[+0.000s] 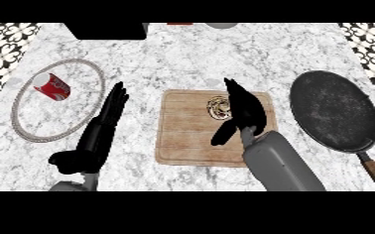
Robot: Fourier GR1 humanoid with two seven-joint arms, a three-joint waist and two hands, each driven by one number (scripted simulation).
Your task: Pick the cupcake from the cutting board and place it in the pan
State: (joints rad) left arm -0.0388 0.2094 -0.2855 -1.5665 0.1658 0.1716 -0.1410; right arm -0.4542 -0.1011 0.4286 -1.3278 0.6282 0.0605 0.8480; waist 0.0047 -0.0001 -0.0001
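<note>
The small swirl-topped cupcake sits on the wooden cutting board; the open right hand beside it grips nothing, and the dark round pan holds nothing.

one cupcake, one cutting board, one pan

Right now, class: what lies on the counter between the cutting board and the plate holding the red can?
In the head view, the left hand rests open between the cutting board and the plate.

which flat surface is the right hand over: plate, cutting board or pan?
The wooden cutting board: the right hand is above it beside the cupcake. The plate lies far left, the dark pan right.
</note>
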